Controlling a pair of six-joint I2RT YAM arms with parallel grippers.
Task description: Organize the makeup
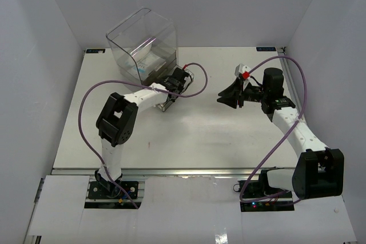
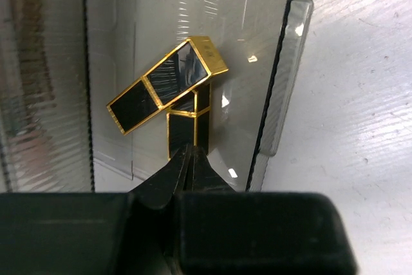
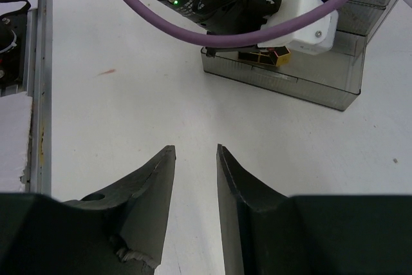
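Two gold-black cases lie in a clear pulled-out drawer (image 2: 283, 82): one tilted case (image 2: 166, 85) rests across a second case (image 2: 190, 123) under it. My left gripper (image 2: 188, 154) is shut, its tips right at the near end of the lower case, with nothing seen between the jaws. In the top view the left gripper (image 1: 171, 92) hangs over that drawer (image 1: 167, 104). White-teal packets (image 1: 143, 64) lie inside the clear acrylic box (image 1: 143, 27). My right gripper (image 1: 224, 98) is open and empty over bare table; it is also open in its wrist view (image 3: 195, 149).
The acrylic box stands at the back left, with the drawer pulled out in front of it. The right wrist view shows the left arm's wrist (image 3: 296, 20) over the drawer (image 3: 290, 85), with a gold-black case (image 3: 270, 56) in it. Purple cables loop over the table.
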